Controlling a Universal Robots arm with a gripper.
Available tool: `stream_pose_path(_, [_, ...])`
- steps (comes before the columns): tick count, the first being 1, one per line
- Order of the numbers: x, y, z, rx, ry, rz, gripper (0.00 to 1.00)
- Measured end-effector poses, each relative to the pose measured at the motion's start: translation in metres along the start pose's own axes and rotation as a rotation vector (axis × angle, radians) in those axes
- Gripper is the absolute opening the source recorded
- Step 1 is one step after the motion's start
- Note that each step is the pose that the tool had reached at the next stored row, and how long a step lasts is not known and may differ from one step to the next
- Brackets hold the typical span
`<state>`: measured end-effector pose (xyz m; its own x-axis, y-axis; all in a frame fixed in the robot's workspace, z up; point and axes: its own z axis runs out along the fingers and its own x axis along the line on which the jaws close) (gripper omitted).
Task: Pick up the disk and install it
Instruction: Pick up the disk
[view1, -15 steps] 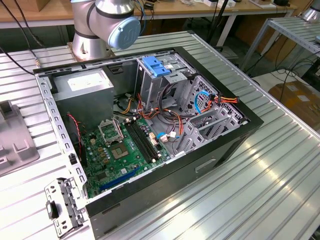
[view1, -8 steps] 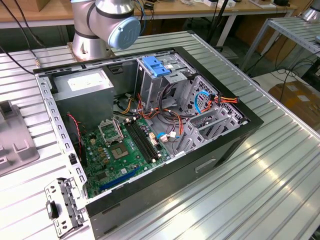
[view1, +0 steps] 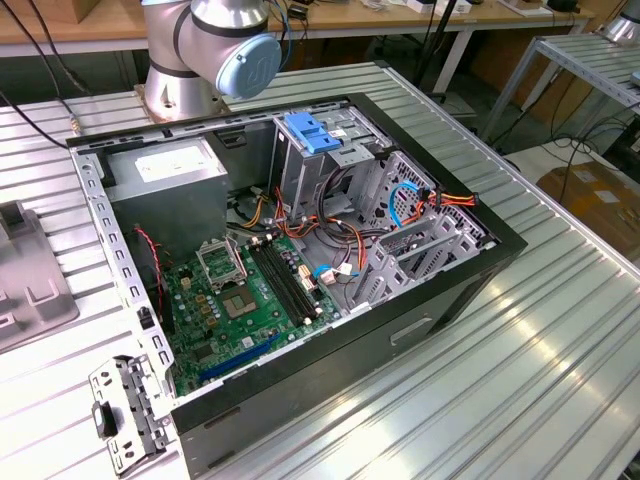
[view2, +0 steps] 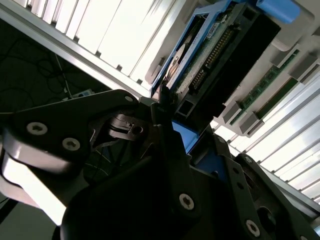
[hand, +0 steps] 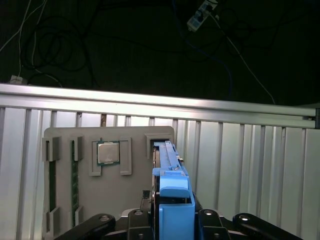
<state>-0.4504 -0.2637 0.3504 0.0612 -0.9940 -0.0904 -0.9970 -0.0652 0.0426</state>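
Gripper (hand: 172, 219) is sitting narrow around the disk (hand: 165, 160), black fingers (view2: 162, 100) pressing on its blue side rails, so I'm reading it as clamped on the disk, not wide. In both wrist views the disk is standing on edge, its far end up in the air above the grey parts tray (hand: 135, 135), so I'm judging it as gripped and lifted clear. The same tray is holding a CPU (hand: 106, 152) in a square pocket beside the disk slot and a green memory stick (hand: 75, 175) in a long slot further over. The tray is lying on the ribbed aluminium table (hand: 250, 165). In the exterior view the open computer case (view1: 430, 320) is lying on its side below the arm (view1: 215, 40). Inside, the drive cage (view1: 300, 175) with its blue latch handle (view1: 310, 133) is sitting at 12 o'clock, the grey power supply (view1: 170, 175) at 10 o'clock and the green motherboard (view1: 240, 300) at 7 o'clock. Progress call: grasp looking done, pick-up done too. Carrying to the case and installing are both remaining, since the disk is held above the tray, apart from the case.
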Motion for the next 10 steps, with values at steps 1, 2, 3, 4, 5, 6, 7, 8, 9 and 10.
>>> stream_pose_path(1, [-0.0001, 0.0, -0.0005, 0.0, -0.0004, 0.0, 0.37])
stream_pose_path(2, [-0.0001, 0.0, -0.0007, 0.0, -0.0006, 0.0, 0.37])
stream_pose_path(3, [-0.0001, 0.0, -0.0009, 0.0, -0.0006, 0.0, 0.37])
stream_pose_path(4, [-0.0001, 0.0001, -0.0013, -0.0001, -0.0007, 0.0, 0.37])
stream_pose_path(5, [-0.0002, 0.0001, -0.0017, -0.0002, -0.0007, 0.0, 0.37])
stream_pose_path(6, [-0.0002, 0.0001, -0.0021, -0.0001, -0.0007, 0.0, 0.37])
stream_pose_path(7, [-0.0002, 0.0001, -0.0026, 0.0, -0.0008, 0.0, 0.37])
stream_pose_path(8, [-0.0003, 0.0001, -0.0032, -0.0001, -0.0008, 0.0, 0.37])
stream_pose_path(9, [-0.0004, 0.0001, -0.0039, -0.0001, -0.0007, 0.0, 0.37])
stream_pose_path(10, [-0.0004, 0.0002, -0.0046, -0.0001, -0.0008, 0.0, 0.37])
